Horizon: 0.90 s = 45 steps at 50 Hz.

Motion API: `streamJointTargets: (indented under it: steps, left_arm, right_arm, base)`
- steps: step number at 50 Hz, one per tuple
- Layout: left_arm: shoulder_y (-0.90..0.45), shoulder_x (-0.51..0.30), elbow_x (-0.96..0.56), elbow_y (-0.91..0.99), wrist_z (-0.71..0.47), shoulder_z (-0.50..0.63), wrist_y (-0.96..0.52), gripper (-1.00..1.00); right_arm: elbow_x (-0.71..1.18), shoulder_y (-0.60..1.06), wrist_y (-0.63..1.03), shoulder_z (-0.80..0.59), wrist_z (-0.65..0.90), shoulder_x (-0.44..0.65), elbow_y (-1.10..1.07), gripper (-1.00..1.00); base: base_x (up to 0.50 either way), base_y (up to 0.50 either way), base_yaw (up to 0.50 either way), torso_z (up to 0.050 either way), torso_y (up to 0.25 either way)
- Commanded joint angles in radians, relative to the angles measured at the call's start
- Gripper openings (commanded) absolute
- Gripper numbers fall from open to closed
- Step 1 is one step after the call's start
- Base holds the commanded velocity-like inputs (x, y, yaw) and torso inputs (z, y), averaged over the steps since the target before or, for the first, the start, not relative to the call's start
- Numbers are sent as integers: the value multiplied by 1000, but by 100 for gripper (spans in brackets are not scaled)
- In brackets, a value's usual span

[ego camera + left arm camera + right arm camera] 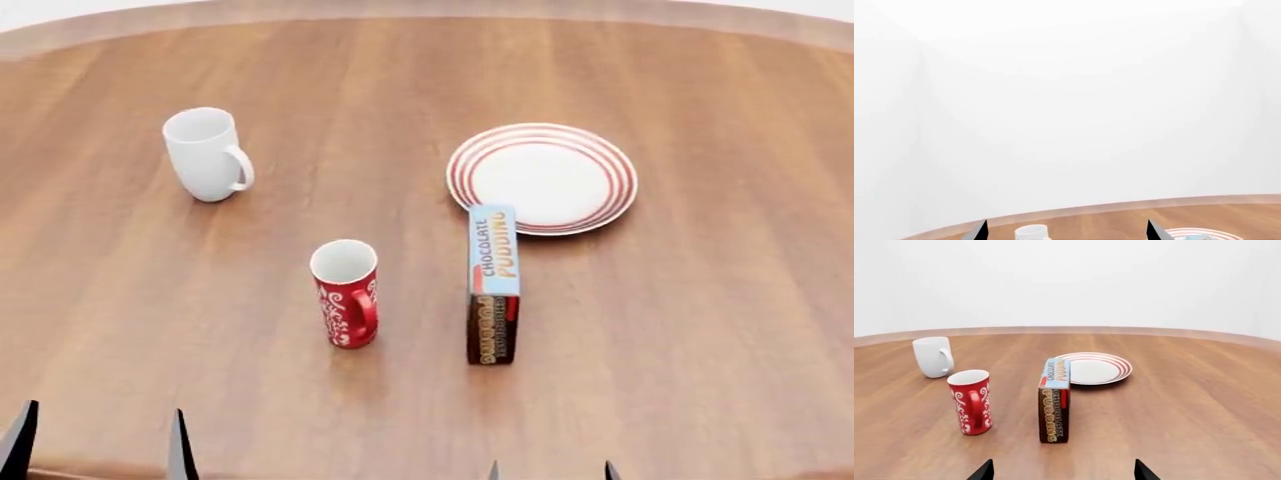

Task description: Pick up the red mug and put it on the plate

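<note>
From the left wrist camera almost everything is blank white wall, because that arm is held level and low at the table's near edge; only a strip of the round wooden table (1227, 210) shows, with the top of the plain white ceramic mug (1031, 232) and a sliver of the round white plate with red rings at its rim (1201, 233) peeking up. The left gripper (1066, 231) shows as two dark fingertips standing wide apart with nothing between them, so it is open and empty. In the head view the tall red ceramic mug with a white swirl pattern (346, 293) stands upright near the middle of the table, handle turned toward the robot, well apart from the plate (542, 178), which lies farther back and to the right. An upright chocolate pudding box (493, 284) stands between them, just in front of the plate's rim, and I judge it could block a straight carry. Both grippers sit at the bottom edge, short of every object, which suggests the reach has not begun. The right wrist view faces the mug, box and plate squarely; the right gripper (1064, 471) shows two tips spread apart, empty and touching nothing.
</note>
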Motion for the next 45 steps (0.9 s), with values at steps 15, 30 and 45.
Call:
streamJointTargets:
  steps: [15,30,45]
  left_arm:
    - [-3,-13,-11,-1,-11,19,1,100]
    - [-5,-19,-13,-1,-20,29,1,100]
    - [-6,-25,-15,0,-28,38,-1,100]
  right_arm:
    - [14,2,-11,-14,11,10,7,100]
    - [22,-1,-10,-20,21,17,-2,100]
    - [29,-1,-17,-28,27,23,-2,100]
  base:
    - [0,298,0,0,0]
    - [0,194,0,0,0]
    - [0,167,0,0,0]
